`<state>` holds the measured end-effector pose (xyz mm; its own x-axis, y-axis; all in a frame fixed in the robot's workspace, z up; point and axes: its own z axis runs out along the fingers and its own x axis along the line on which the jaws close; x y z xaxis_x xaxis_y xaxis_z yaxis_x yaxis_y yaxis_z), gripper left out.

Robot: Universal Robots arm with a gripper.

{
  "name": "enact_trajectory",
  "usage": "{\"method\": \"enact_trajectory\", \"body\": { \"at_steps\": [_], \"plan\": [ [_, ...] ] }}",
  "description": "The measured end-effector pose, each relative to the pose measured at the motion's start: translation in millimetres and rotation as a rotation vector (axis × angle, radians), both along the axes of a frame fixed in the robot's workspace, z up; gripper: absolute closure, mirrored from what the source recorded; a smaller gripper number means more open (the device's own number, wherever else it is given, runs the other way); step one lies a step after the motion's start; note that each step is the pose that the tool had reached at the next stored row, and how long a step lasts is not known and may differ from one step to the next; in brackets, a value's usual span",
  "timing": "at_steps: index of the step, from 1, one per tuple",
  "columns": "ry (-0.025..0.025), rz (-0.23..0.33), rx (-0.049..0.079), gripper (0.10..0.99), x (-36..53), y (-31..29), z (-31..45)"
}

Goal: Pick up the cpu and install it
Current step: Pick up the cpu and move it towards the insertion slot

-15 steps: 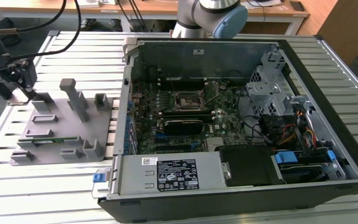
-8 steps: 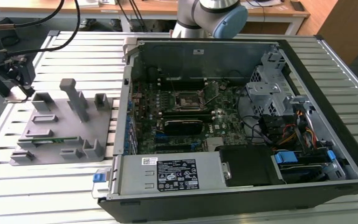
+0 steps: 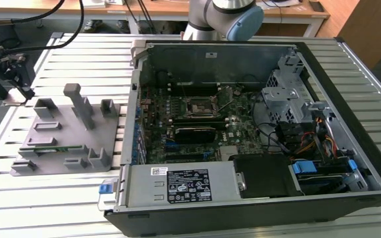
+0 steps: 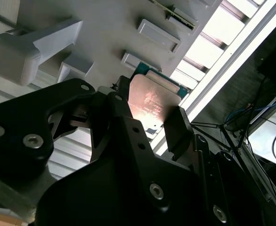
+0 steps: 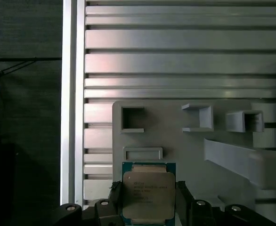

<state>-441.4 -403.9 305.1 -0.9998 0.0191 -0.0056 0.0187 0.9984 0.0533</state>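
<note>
The claw (image 5: 149, 202) is gripping the cpu (image 5: 149, 190), with its two black fingers (image 5: 182, 200) pressing on opposite edges of the chip in both wrist views. The silvery plate is facing the first wrist camera, and a green rim is showing around it. Behind it, the grey fixture (image 5: 175, 136) is lying on the slatted worktop (image 5: 175, 47). The chip is looking lifted off the fixture, though this cannot be told for sure.

In the exterior view, the arm's dark wrist end (image 3: 8, 74) is hanging at the far left of the frame, just beyond the fixture. The socket (image 3: 200, 106) is sitting on the motherboard inside the open computer case (image 3: 349, 124), near the frame's centre. So the socket is lying well apart from the claw, toward the exterior view's right, past the fixture and the case wall. The chip is square, so no long axis is mattering here.
</note>
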Motion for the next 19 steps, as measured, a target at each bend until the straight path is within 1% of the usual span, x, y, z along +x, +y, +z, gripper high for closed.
{"method": "enact_trajectory", "body": {
  "at_steps": [3, 11, 19],
  "plan": [
    [0.0, 0.0, 0.0, 0.549, 0.0, 0.5, 2.6],
    [0.0, 0.0, -0.001, 0.549, 0.0, 2.2, 13.8],
    [0.0, 0.0, -0.003, 0.549, -0.1, 4.7, 20.8]
  ]
}}
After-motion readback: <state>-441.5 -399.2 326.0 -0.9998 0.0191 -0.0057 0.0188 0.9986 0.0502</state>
